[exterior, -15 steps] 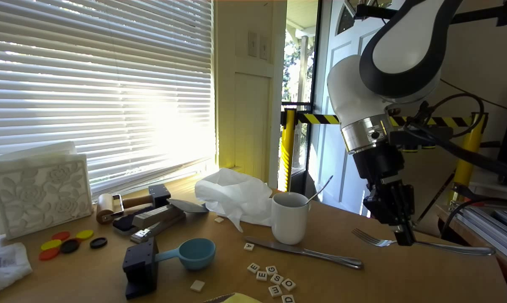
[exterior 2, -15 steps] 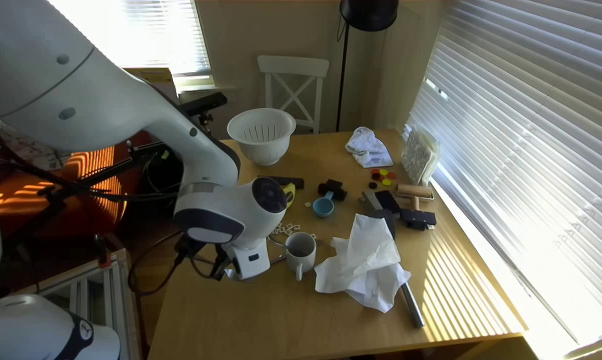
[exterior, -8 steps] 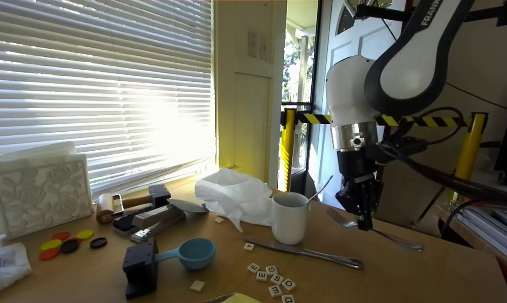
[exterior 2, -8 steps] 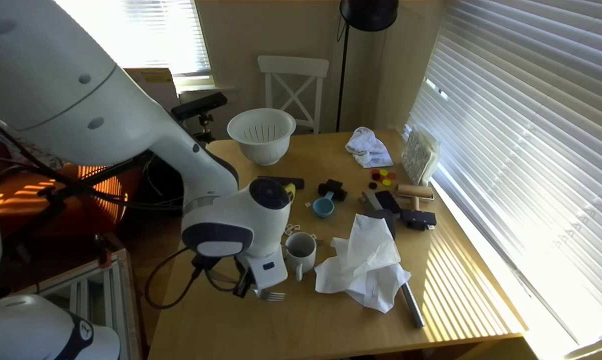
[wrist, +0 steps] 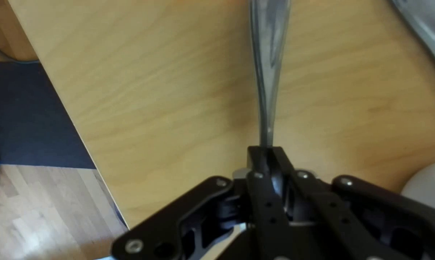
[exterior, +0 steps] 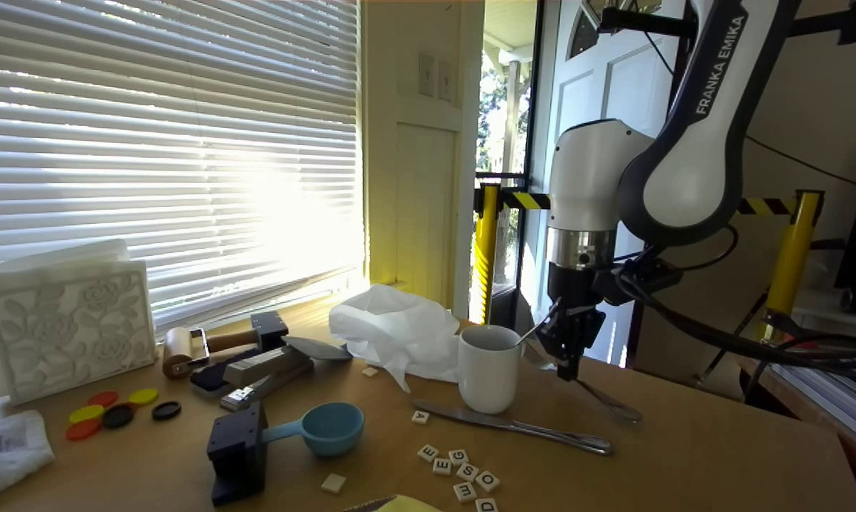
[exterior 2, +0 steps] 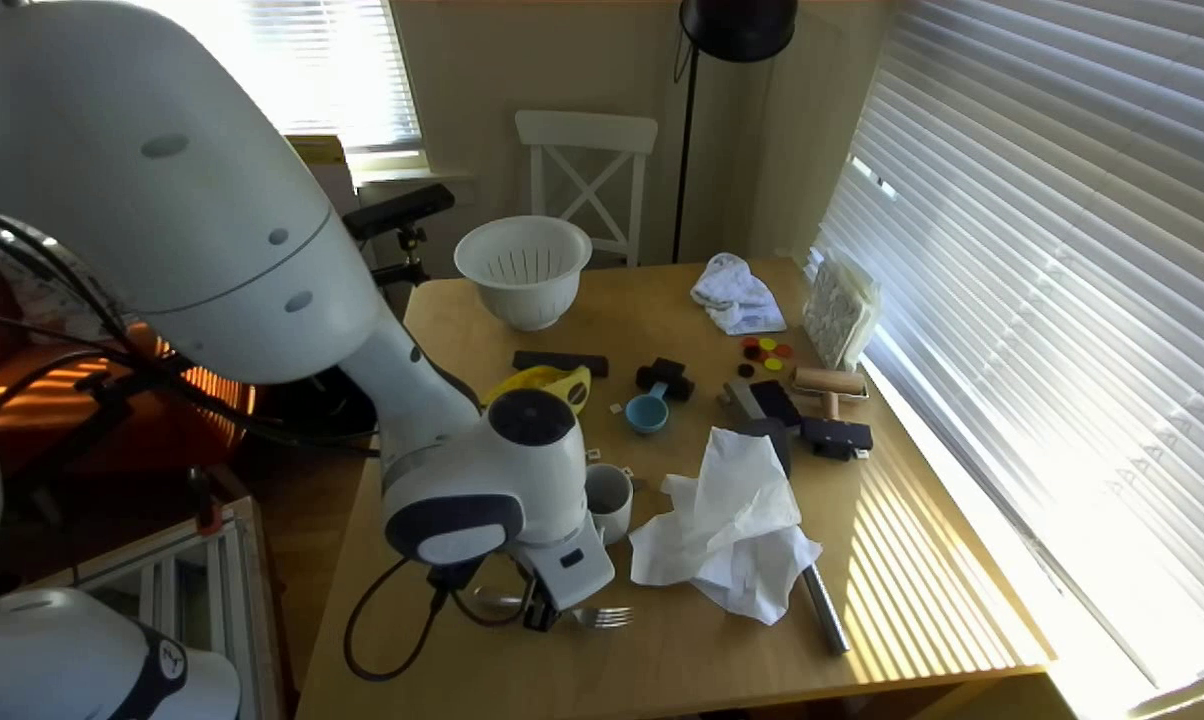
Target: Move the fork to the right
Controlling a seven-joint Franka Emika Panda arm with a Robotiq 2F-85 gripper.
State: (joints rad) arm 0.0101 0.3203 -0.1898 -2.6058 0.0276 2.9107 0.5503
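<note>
My gripper [exterior: 569, 372] is shut on the fork, a slender silver piece, around its neck. It shows also in an exterior view [exterior 2: 540, 614] and in the wrist view [wrist: 265, 148]. The fork's handle [exterior: 615, 404] sticks out to one side, and its tines [exterior 2: 607, 617] stick out to the other. In the wrist view the handle [wrist: 270, 50] runs up from the fingertips, and the tines are hidden behind the gripper. The fork lies roughly level, close over the wooden table; I cannot tell whether it touches.
A white mug [exterior: 488, 377] with a spoon stands close beside the gripper. A knife [exterior: 513, 424] lies in front of the mug. Crumpled white paper [exterior 2: 727, 530] lies past the mug. Letter tiles [exterior: 467, 471], a blue scoop [exterior: 333, 428] and a white colander [exterior 2: 524, 270] are farther off.
The gripper has carried the fork across the table, tines leading, from near the table edge to beside the mug, toward the white paper. The fork has clearly turned. The grip stays shut.
</note>
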